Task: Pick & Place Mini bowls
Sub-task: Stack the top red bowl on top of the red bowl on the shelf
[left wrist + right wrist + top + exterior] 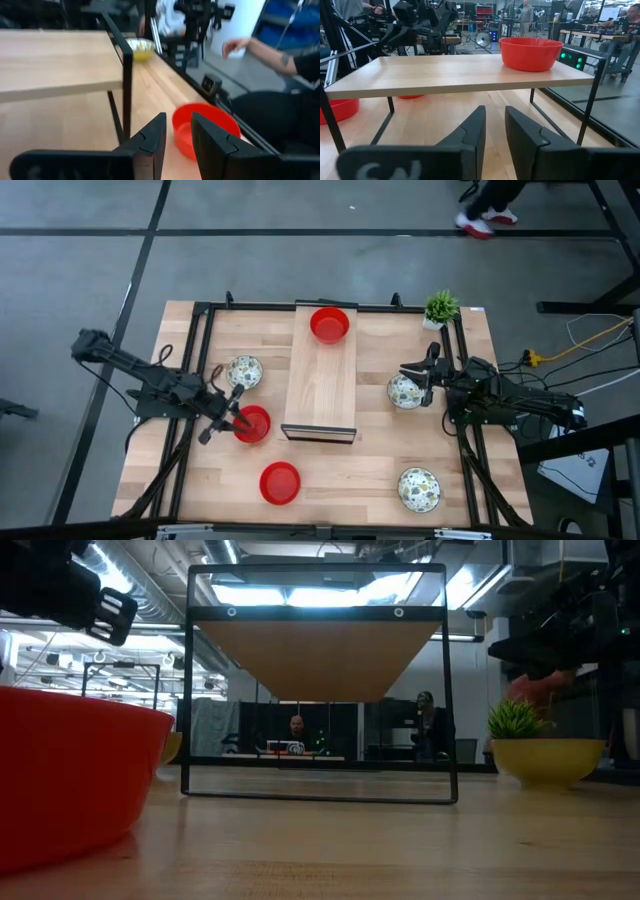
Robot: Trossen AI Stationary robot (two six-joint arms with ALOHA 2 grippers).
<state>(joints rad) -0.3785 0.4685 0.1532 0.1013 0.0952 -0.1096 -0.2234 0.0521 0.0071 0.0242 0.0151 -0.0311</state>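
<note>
Six mini bowls show in the high view. A red bowl (329, 325) sits on the far end of the raised wooden shelf (322, 395). Two red bowls (252, 424) (280, 483) and three patterned bowls (244, 372) (404, 391) (418, 489) rest on the table. My left gripper (232, 420) is over the left rim of the middle red bowl, open by a narrow gap (178, 125). A red bowl (210, 125) lies beyond its fingertips, apart from them. My right gripper (425, 380) waits beside a patterned bowl, narrowly open (495, 115).
The shelf stands on a black frame (320, 790) mid-table, with room beneath it. A small potted plant (440, 308) stands at the far right corner. Black rails run along the table's sides. A person's arm (260, 47) shows beyond the table's near edge.
</note>
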